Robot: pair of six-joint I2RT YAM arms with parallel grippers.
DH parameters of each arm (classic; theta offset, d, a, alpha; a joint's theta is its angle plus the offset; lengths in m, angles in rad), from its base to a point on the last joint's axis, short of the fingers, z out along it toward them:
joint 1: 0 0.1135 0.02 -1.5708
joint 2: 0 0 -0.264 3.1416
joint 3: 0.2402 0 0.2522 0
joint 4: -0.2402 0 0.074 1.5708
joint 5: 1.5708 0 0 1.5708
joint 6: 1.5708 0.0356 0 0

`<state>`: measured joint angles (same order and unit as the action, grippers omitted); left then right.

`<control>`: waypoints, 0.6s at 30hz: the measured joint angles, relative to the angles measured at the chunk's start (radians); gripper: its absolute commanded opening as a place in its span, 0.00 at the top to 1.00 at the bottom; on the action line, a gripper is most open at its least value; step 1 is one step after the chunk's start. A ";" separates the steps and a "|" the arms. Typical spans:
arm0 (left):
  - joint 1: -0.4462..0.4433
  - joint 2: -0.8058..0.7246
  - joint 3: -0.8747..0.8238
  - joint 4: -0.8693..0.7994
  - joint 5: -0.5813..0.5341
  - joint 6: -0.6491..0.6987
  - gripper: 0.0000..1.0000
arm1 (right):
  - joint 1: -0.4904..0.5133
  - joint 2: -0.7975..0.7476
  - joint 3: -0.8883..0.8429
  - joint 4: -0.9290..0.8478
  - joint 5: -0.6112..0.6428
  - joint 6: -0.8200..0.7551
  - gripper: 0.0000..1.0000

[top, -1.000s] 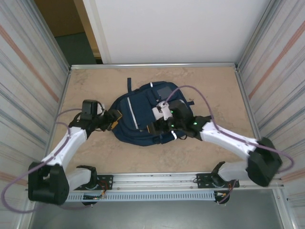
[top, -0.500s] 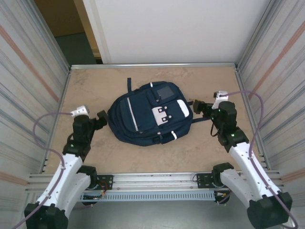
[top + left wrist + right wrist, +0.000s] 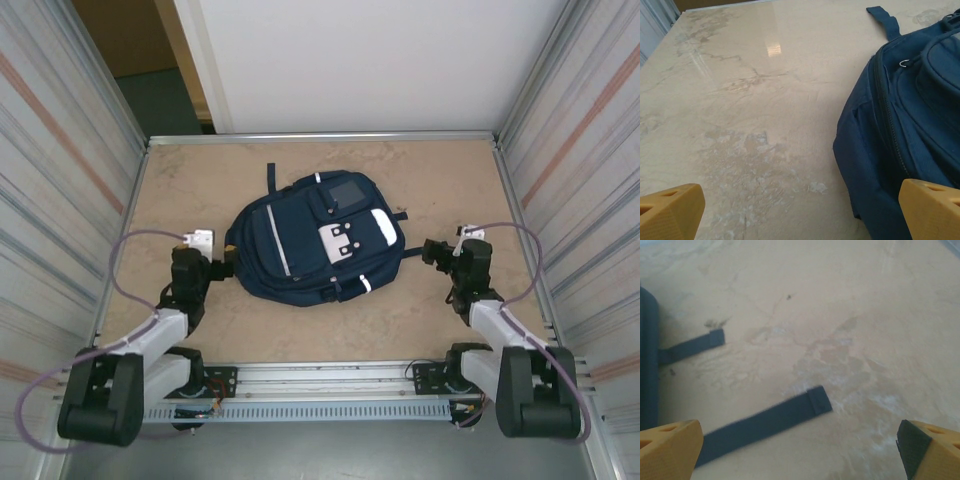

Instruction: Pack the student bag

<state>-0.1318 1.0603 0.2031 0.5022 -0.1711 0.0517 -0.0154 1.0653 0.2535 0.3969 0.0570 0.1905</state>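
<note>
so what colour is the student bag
Navy blue student bag, with white-grey front patches; clearest in the top external view.

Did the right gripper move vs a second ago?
Yes. The right gripper came off the student bag and withdrew rightward, toward the table's right rail.

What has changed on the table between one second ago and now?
Both arms pulled back toward their bases. The left gripper left the left edge of the student bag; the right gripper came off its front and moved to its right. Both stand open, holding nothing. The student bag lies where it was.
</note>
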 measured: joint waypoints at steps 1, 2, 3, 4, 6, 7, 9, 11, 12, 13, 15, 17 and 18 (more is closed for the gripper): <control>0.017 0.021 0.001 0.026 0.018 0.004 0.01 | 0.000 0.027 0.000 0.039 -0.008 -0.007 0.01; 0.042 0.042 0.002 0.050 0.041 0.005 0.01 | 0.000 0.063 0.000 0.084 -0.021 -0.019 0.01; 0.062 0.058 0.003 0.074 0.059 0.005 0.01 | 0.000 0.093 0.000 0.118 -0.029 -0.027 0.01; 0.082 0.080 0.005 0.104 0.074 0.006 0.01 | 0.002 0.131 0.001 0.158 -0.035 -0.038 0.01; 0.100 0.125 0.008 0.166 0.091 0.010 0.01 | 0.010 0.198 0.011 0.214 -0.035 -0.061 0.01; 0.108 0.153 0.016 0.189 0.107 0.011 0.01 | 0.015 0.230 0.021 0.237 -0.034 -0.076 0.01; 0.126 0.198 0.038 0.212 0.153 0.009 0.01 | 0.022 0.297 0.051 0.280 -0.033 -0.099 0.01; 0.147 0.265 0.063 0.270 0.191 0.000 0.01 | 0.014 0.369 0.087 0.329 -0.035 -0.099 0.01; 0.154 0.299 0.075 0.295 0.200 -0.004 0.01 | 0.006 0.401 0.096 0.360 -0.034 -0.099 0.01; 0.160 0.344 0.088 0.327 0.208 -0.009 0.01 | 0.000 0.440 0.100 0.404 -0.028 -0.099 0.01; 0.165 0.427 0.112 0.364 0.216 -0.015 0.01 | -0.003 0.473 0.107 0.404 -0.013 -0.098 0.01; 0.163 0.457 0.138 0.339 0.214 -0.023 0.01 | -0.008 0.483 0.115 0.402 -0.011 -0.097 0.01; 0.158 0.461 0.146 0.340 0.211 -0.023 0.01 | -0.010 0.482 0.120 0.402 -0.012 -0.097 0.01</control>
<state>0.0265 1.5211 0.3489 0.8425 0.0399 0.0284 -0.0257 1.5475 0.3733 0.7990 0.0448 0.0933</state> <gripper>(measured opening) 0.987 0.991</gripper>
